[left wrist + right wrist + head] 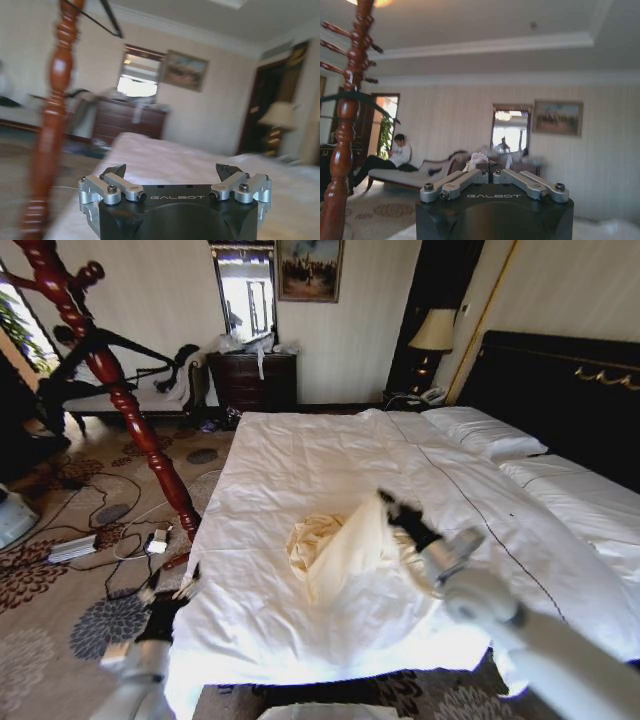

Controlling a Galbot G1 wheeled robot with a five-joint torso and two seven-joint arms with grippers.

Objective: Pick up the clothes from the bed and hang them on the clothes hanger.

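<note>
Right claw (pixel 386 502) is over the middle of the bed (pixel 300 455), tips pinched together on a peak of the clothes (pixel 345 555). The cream top rises in a tent to the tips; its crumpled remainder lies on the sheet just below and to the robot's left of the claw. In the right wrist view the fingers (pixel 470 177) sit folded in, meeting at centre, consistent with a clamp on thin fabric, though the cloth itself is hidden there.

Left claw (pixel 170 592) hangs low off the bed's near left corner, beside the mattress edge. In the left wrist view its fingers (pixel 114 171) stand wide apart, nothing between them.

The clothes hanger (pixel 115 348), a black triangle, hangs on the red-brown wooden coat stand (pixel 110 375), well apart from the right claw, up and to the robot's left, beyond the bed's left edge. It is nearer the left claw, above it.

Step in hand, by my reading: the pick-up. Garment gripped, partly raised, most of it not yet clear of the sheet.

Next move calls for lifting until the whole top hangs free, then carrying it leftward toward the stand. Thin, limp fabric; a single pinch point means it will drape and swing. The open left claw looks placed to help spread or steady it at the hanger.
</note>
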